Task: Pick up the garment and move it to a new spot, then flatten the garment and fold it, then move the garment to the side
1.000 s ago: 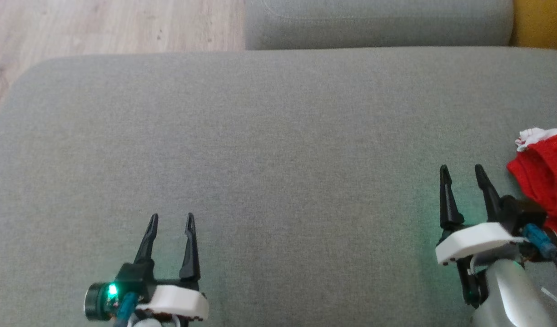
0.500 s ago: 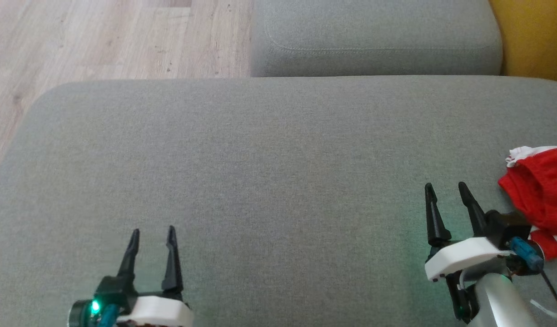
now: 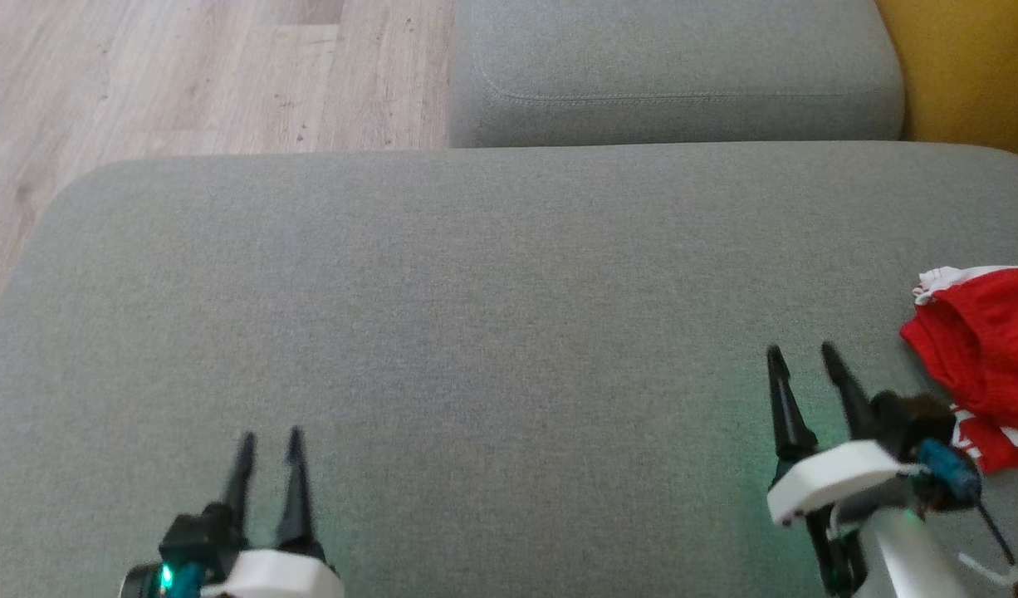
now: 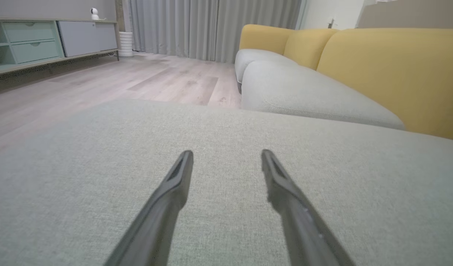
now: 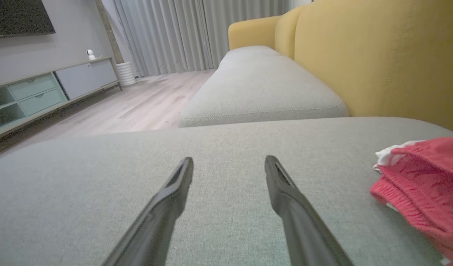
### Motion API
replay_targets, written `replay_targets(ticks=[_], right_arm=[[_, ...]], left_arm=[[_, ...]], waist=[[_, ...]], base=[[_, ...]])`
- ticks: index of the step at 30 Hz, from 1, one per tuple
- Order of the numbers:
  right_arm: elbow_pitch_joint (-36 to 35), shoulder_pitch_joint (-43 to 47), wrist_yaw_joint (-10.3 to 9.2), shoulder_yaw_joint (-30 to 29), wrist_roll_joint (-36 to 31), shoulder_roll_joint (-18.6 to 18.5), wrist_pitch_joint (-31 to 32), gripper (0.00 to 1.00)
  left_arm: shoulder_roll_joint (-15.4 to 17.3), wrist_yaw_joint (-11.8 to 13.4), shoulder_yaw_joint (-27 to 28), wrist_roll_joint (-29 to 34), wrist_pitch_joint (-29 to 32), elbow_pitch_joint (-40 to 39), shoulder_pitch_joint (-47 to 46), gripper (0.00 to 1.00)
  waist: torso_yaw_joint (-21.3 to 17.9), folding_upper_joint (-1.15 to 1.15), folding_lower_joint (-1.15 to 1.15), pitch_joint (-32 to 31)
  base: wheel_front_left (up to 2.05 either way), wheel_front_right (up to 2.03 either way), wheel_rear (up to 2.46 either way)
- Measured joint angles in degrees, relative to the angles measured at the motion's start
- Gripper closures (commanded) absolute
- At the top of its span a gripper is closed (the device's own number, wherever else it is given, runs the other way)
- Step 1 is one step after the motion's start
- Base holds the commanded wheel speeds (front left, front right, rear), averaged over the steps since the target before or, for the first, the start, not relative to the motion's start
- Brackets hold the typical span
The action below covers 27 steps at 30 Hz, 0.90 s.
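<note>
My left gripper [image 3: 270, 434] and right gripper [image 3: 800, 350] both have their jaws apart with nothing between them, each low over the bare grey cushion [image 3: 476, 316]. The garment [image 3: 986, 349], red with white trim, lies crumpled just right of the right gripper, and the frame's right edge cuts it off. I have open cushion between and ahead of the grippers up to its far edge, which meets floor [image 3: 185, 75] at the left, a second cushion [image 3: 667, 75] ahead and the yellow backrest [image 3: 974, 66] at far right.
</note>
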Motion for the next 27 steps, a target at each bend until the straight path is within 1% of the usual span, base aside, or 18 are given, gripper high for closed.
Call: replay_targets(ticks=[5,7,19,27], right_arm=[[3.9,3.6,0.00,0.0,0.2,0.2,0.3,1.00],[4.2,4.7,0.00,-0.2,1.5,0.2,0.8,1.00],[2.2,4.3,0.00,-0.7,9.6,0.2,2.7,1.00],[0.9,4.3,0.00,-1.5,15.0,0.2,3.8,1.00]], left_arm=[[-0.1,-0.1,0.0,-0.2,0.3,3.9,2.4,1.00],[-0.1,-0.3,0.0,-1.5,0.6,4.3,3.0,1.00],[-0.1,-0.4,0.5,-9.1,2.6,3.1,2.8,1.00],[-0.1,-1.3,1.4,-14.2,4.0,2.6,2.5,1.00]], waist=[[-0.1,0.00,0.00,0.0],[-0.1,0.00,0.00,0.0],[-0.5,0.00,0.00,0.2],[-0.7,0.00,0.00,0.2]], base=[[0.00,0.00,0.00],[0.00,0.00,0.00],[0.00,0.00,0.00],[0.00,0.00,0.00]])
